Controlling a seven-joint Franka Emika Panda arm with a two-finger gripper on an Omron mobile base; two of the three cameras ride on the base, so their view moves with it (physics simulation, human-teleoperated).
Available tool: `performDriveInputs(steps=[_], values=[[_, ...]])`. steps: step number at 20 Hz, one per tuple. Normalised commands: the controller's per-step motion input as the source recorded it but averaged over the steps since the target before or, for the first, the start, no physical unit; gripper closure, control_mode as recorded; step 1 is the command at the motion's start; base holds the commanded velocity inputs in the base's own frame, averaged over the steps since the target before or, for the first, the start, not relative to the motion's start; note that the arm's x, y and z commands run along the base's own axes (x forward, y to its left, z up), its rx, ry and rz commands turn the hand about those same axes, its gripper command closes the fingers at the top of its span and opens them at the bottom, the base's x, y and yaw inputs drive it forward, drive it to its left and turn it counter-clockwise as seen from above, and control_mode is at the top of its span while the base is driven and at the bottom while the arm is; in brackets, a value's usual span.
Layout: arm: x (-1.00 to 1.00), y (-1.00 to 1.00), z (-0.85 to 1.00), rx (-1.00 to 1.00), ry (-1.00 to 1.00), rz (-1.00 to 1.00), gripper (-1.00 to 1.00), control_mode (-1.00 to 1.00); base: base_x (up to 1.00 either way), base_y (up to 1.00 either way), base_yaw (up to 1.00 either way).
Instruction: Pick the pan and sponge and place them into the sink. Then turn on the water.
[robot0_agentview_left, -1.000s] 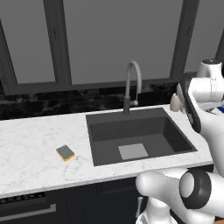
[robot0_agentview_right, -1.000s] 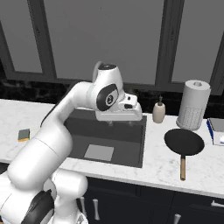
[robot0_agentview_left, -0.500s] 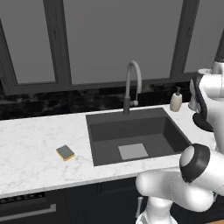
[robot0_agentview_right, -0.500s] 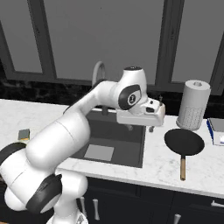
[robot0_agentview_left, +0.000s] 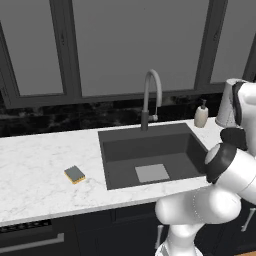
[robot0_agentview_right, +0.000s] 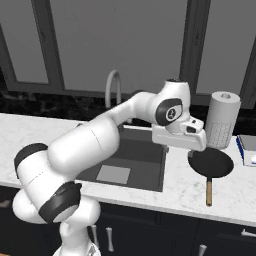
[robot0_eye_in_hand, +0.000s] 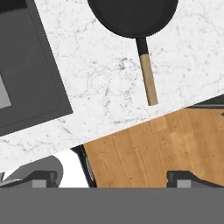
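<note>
Pan (robot0_agentview_right: 211, 162) — a round black pan with a short pale wooden handle — lies flat on the white marble counter (robot0_agentview_right: 180, 192) to the right of the sink (robot0_agentview_right: 145, 175), its handle pointing toward the counter's front edge. In the hand view the pan (robot0_eye_in_hand: 131, 15) sits at the top of the frame, with its handle running down toward the counter edge and wooden floor (robot0_eye_in_hand: 162, 148) beyond it. A corner of the sink (robot0_eye_in_hand: 30, 74) shows at the left of that view.

Gripper (robot0_agentview_right: 187, 140) hangs above the counter between the sink and the pan, apart from both. Its two dark fingertips (robot0_eye_in_hand: 43, 177) stand far apart at the bottom corners of the hand view, so the jaws are wide open with nothing between them.

Sponge (robot0_agentview_left: 75, 174) — grey on top, yellow-orange beneath — rests on the counter to the left of the sink, well apart from the pan. The sink (robot0_agentview_left: 115, 150) is a dark recessed basin with a lighter square patch on its floor. A tall grey curved faucet (robot0_agentview_left: 151, 97) rises behind its rear edge, and no water runs from it. A small beige soap bottle (robot0_agentview_left: 201, 115) stands at the sink's back right corner. A paper towel roll (robot0_agentview_right: 221, 120) stands upright just behind the pan.
</note>
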Motion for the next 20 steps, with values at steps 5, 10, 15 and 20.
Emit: performDriveInputs(steps=[5,10,15,20], values=[[-0.01,-0.44,-0.08,0.11,0.0,-0.07,-1.0,-1.0,0.0,0.0,0.0],[0.03,-0.48,-0.15,0.15,0.0,0.01,-1.0,-1.0,0.0,0.0,0.0],[0.1,-0.34,-0.54,0.02,-0.15,0.04,-1.0,-1.0,0.0,0.0,0.0],[0.35,-0.31,-0.41,0.0,-0.23,0.17,-1.0,-1.0,0.0,0.0,0.0]])
